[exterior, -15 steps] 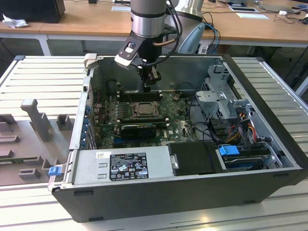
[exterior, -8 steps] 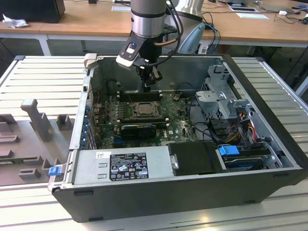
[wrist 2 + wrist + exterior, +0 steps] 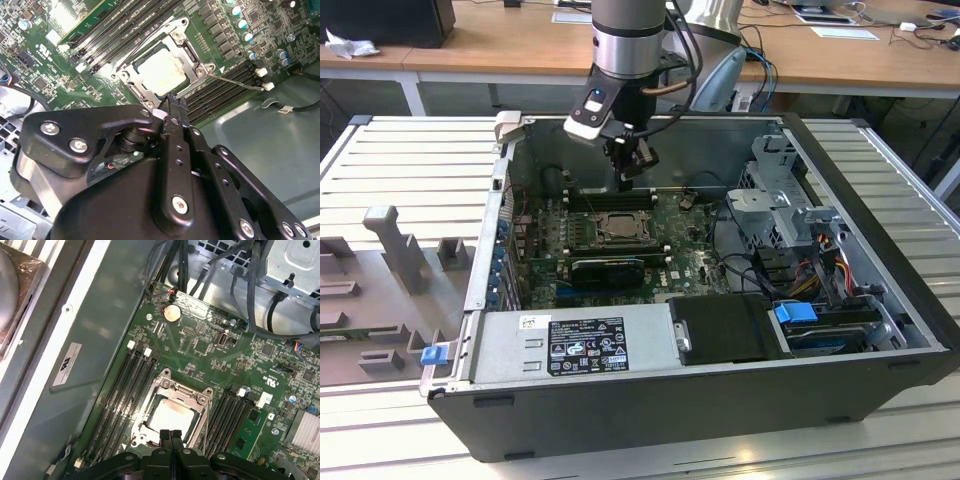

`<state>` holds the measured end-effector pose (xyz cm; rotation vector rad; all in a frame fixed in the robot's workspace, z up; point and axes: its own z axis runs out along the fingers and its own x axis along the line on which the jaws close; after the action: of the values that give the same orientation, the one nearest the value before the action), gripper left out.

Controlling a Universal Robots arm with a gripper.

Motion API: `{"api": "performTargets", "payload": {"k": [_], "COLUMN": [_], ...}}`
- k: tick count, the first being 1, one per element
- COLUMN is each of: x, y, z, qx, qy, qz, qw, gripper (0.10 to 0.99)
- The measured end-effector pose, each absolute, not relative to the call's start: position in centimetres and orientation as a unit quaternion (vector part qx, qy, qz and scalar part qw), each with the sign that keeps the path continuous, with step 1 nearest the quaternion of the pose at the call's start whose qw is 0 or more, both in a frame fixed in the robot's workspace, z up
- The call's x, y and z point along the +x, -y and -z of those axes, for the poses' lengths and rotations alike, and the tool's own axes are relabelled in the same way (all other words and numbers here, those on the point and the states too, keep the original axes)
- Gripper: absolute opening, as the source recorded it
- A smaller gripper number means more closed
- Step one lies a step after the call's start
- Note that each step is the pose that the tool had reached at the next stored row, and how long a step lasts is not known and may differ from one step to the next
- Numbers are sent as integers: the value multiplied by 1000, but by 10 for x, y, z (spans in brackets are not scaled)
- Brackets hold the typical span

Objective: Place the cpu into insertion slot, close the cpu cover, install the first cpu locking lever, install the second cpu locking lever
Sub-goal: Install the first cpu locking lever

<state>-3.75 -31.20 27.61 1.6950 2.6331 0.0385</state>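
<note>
The cpu (image 3: pixel 172 416), a pale square chip, lies flat in the insertion slot (image 3: pixel 617 228) near the middle of the exterior view. The cpu cover (image 3: pixel 186 389), a silver frame, is folded down around it, and the chip's face shows through its window. The gripper (image 3: pixel 170 434) hangs close over the socket's edge, its black fingers (image 3: pixel 164 436) pressed together with nothing between them. A green motherboard (image 3: pixel 210 347) surrounds the socket, inside an open computer case (image 3: pixel 720 400) lying on a grey ribbed surface (image 3: pixel 400 160).
</note>
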Motion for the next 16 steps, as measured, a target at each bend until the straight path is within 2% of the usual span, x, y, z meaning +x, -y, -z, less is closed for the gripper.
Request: {"api": "performTargets", "payload": {"k": [16], "x": [-37], "y": [312], "z": [-276], "qx": [437], "qy": [-899], "qz": [-13], "qw": [3], "gripper": [106]}}
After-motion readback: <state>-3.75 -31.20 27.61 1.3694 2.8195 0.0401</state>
